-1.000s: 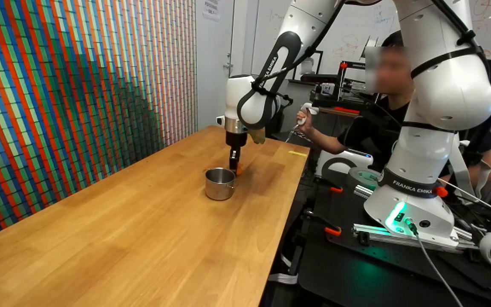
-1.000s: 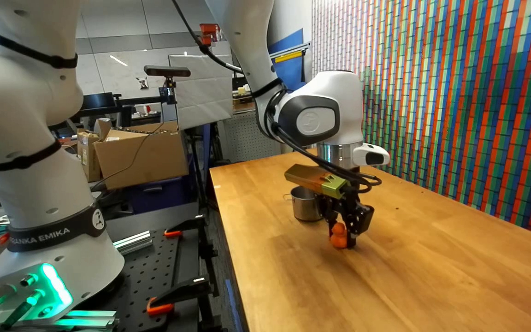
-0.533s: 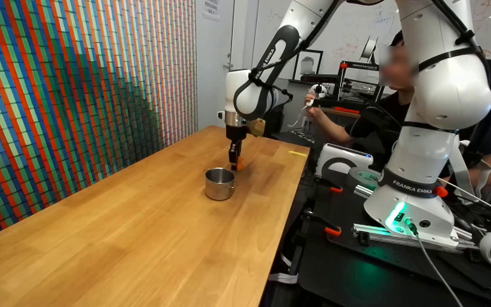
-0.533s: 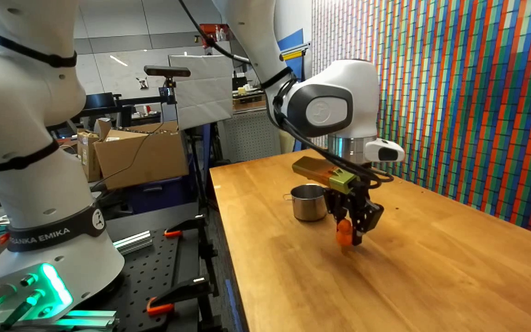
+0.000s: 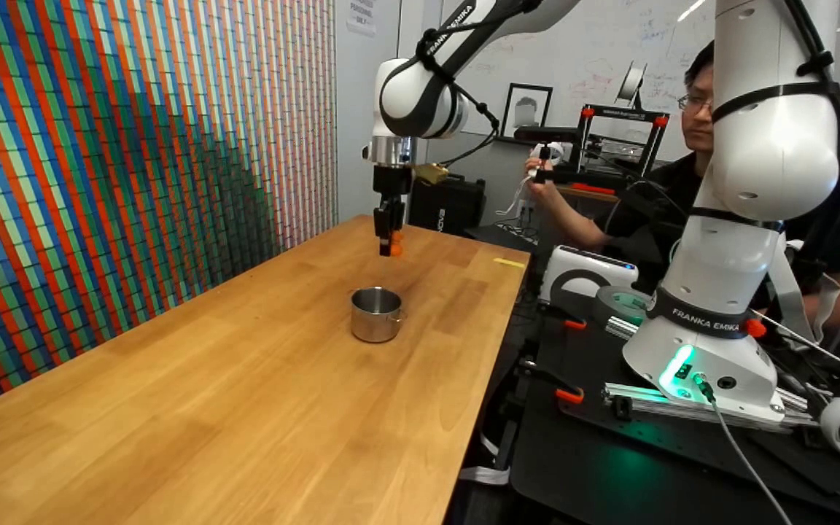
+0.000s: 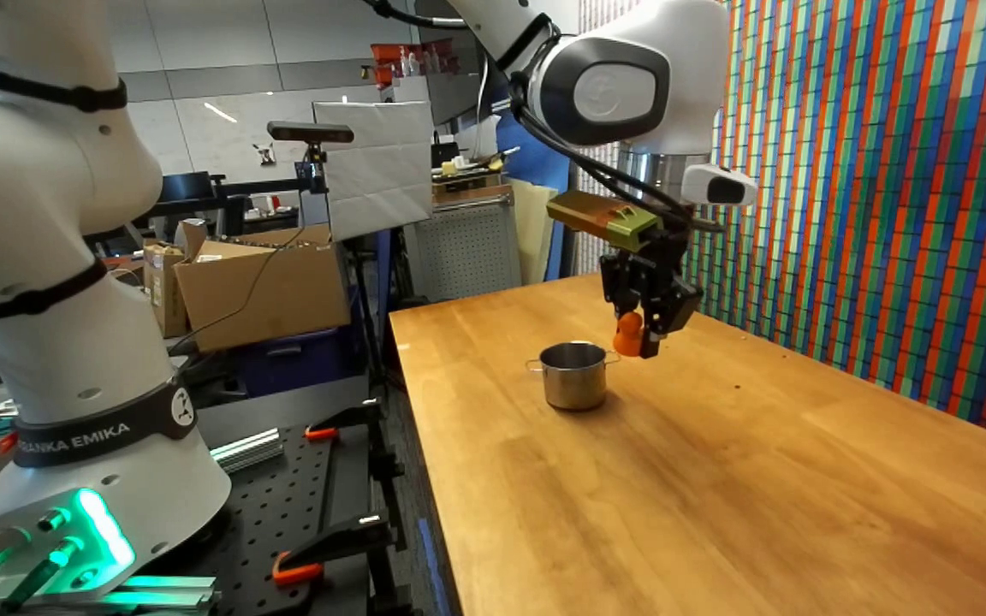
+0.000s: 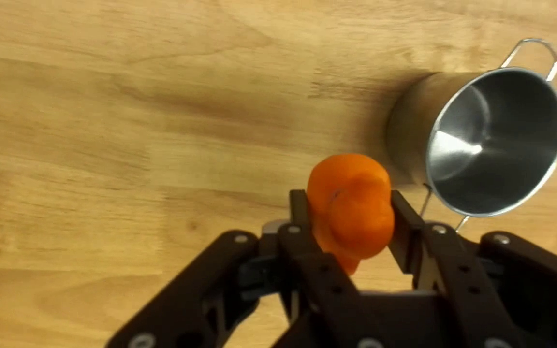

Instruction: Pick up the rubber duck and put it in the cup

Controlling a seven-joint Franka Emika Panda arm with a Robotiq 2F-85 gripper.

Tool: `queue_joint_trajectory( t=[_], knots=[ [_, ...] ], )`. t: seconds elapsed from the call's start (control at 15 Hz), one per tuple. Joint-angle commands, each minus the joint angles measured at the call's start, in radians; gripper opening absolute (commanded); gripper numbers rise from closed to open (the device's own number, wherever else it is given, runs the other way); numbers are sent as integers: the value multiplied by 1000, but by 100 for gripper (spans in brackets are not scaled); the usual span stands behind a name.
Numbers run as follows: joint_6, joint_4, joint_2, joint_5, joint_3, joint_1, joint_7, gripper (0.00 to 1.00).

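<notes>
The orange rubber duck (image 7: 351, 208) is between the two fingers of my gripper (image 7: 346, 212) in the wrist view, touching both pads. In both exterior views my gripper (image 5: 388, 248) (image 6: 638, 342) holds the duck (image 5: 397, 245) (image 6: 627, 335) above the table. The cup (image 5: 376, 322) is a silver metal pot standing upright on the table. It also shows in an exterior view (image 6: 574, 381), with thin wire handles at its sides. In the wrist view the cup (image 7: 406, 128) is right of the duck, with its open mouth and bare inside showing. The duck is beside the cup, not over it.
The wooden table (image 5: 245, 386) runs along a striped, tiled wall (image 5: 135, 146). A strip of yellow tape (image 5: 509, 262) lies near the table's edge. The robot's base (image 5: 704, 364) stands on a black bench beside the table. A person (image 5: 690, 175) holding a controller sits behind it.
My gripper, shut on the duck, has risen from table level to well above the table. The cup has stayed in place and is no longer partly covered by the gripper.
</notes>
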Motion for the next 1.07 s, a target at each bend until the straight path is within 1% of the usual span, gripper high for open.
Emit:
queue_joint_trajectory(
  t=[0.0,0.2,0.47,0.53,0.6,0.67,0.73,0.8,0.93,1.0],
  knots=[
    [-39,-36,-45,114,25,10,-54,16],
    [-4,-76,-44,195,50,23,-89,16],
    [36,-110,-31,254,71,45,-120,16],
    [38,-114,-28,257,74,49,-127,20],
    [60,-122,-29,264,75,55,-122,66],
    [83,-132,-34,261,75,59,-123,68],
    [115,-134,-41,245,71,64,-120,74],
    [143,-137,-46,236,70,67,-118,83],
    [191,-138,-68,211,66,72,-107,97],
    [191,-134,-85,193,61,73,-99,100]
  ],
)
